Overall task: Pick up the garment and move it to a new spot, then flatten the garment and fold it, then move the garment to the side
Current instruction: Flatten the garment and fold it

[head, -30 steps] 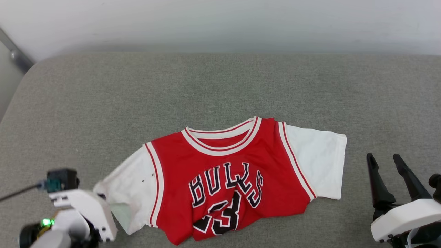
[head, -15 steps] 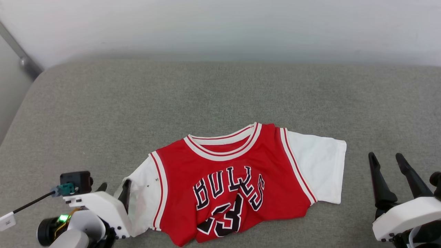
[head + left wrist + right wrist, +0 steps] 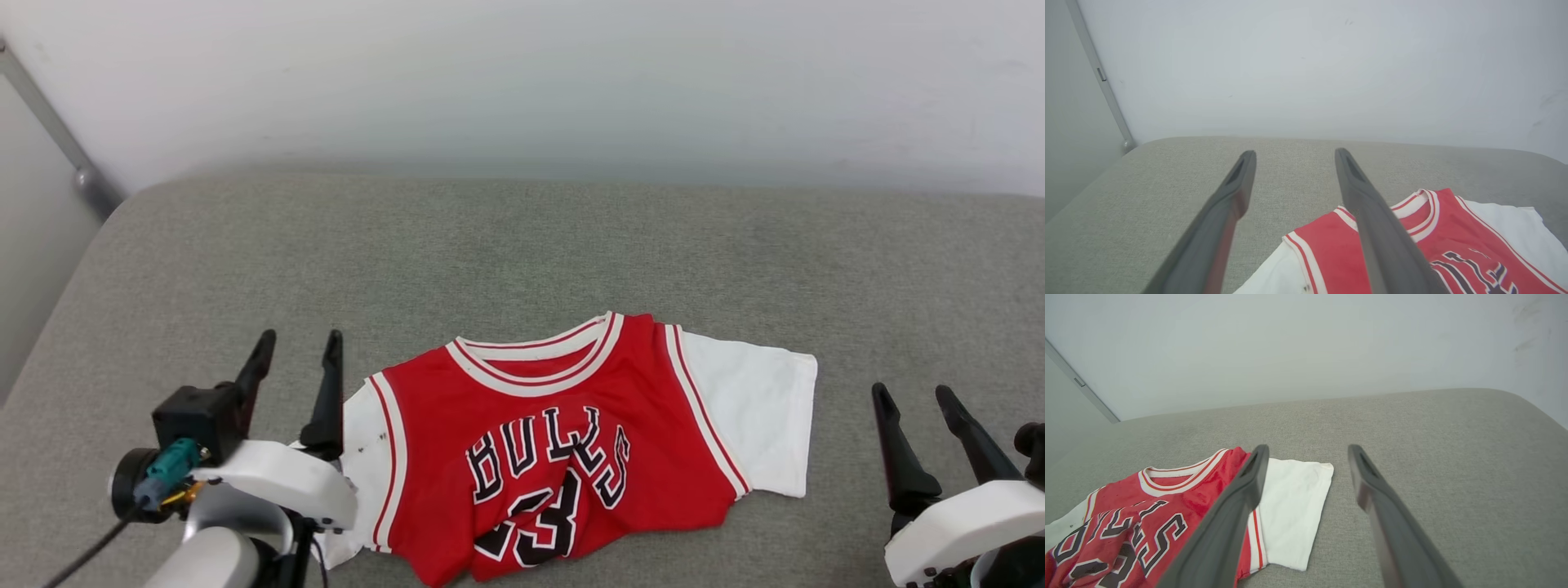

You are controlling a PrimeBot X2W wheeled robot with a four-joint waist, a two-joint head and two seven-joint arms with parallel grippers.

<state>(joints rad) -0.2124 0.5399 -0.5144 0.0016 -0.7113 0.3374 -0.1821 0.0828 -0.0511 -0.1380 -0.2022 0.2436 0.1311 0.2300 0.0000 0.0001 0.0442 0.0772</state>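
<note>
The garment (image 3: 571, 441) lies front up on the grey cushion (image 3: 522, 245), its "BULLS" and "23" lettering rumpled at the lower hem. One white sleeve (image 3: 755, 412) is spread flat, while the other sleeve (image 3: 363, 433) is partly hidden behind my left arm. My left gripper (image 3: 299, 339) is open, fingers pointing level toward the wall, just beside that hidden sleeve and holding nothing. My right gripper (image 3: 910, 392) is open too, off to the garment's other side, apart from it. The left wrist view shows the garment (image 3: 1453, 245) beside the left gripper (image 3: 1295, 153). The right wrist view shows the garment (image 3: 1167, 498) beside the right gripper (image 3: 1309, 448).
A white wall (image 3: 522, 82) rises behind the cushion's far edge. A grey metal rail (image 3: 57, 131) runs diagonally at the back left, past the cushion's rounded corner. Bare grey fabric stretches beyond the garment toward the wall and on both sides.
My left gripper has come up from low beside the sleeve; its open fingers now point level toward the wall. The head camera has tilted, shifting the whole picture. The right gripper has stayed put.
</note>
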